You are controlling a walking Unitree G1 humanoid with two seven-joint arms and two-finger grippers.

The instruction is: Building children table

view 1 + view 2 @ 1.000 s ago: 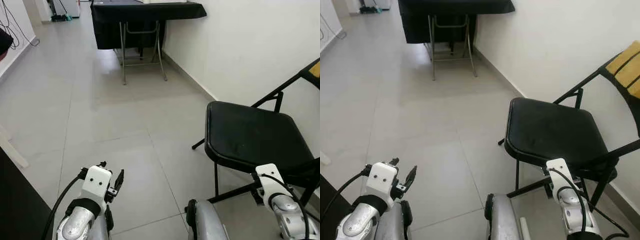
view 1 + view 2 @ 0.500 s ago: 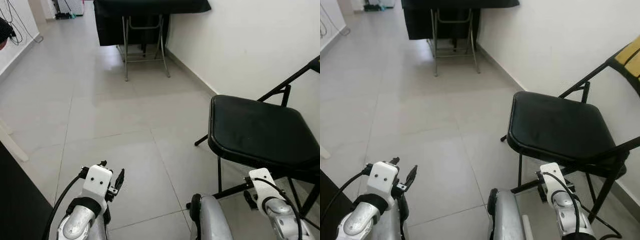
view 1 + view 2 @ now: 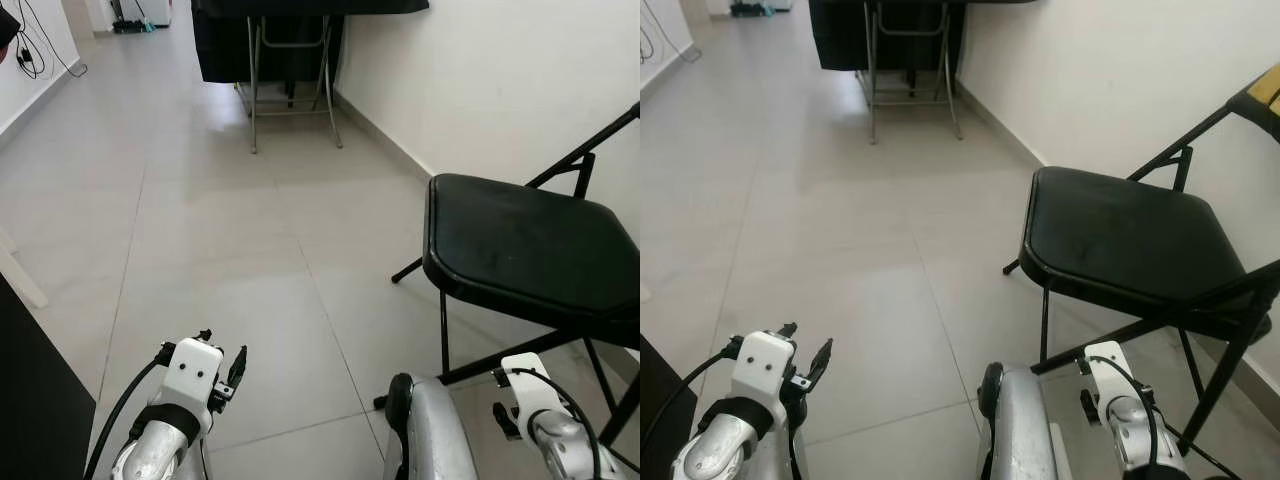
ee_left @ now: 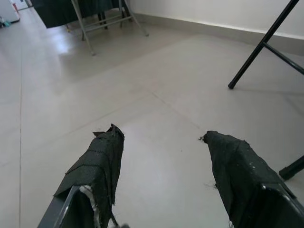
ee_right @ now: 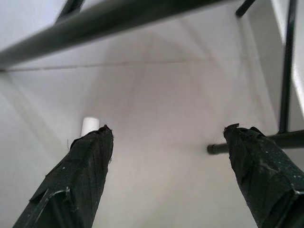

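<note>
Both arms hang low at the bottom of the eye views, the left arm (image 3: 190,375) over bare floor tiles and the right arm (image 3: 535,400) beside a folding chair. My left gripper (image 4: 161,135) is open, with nothing but grey tile between its black fingers. Under the chair's frame my right gripper (image 5: 168,130) is also open and holds nothing. A small white cylinder (image 5: 89,126) lies on the floor past one of its fingers. What that cylinder is cannot be told.
A black folding chair (image 3: 520,250) stands close on the right against the white wall. A table draped in black (image 3: 290,30) with metal legs stands at the far end. A dark panel (image 3: 30,400) and a slanted white piece (image 3: 18,278) are at the left edge.
The whole view has shifted as I crouch down; the draped table sits higher in frame and the chair is closer. My right arm has sunk lower beside the chair.
</note>
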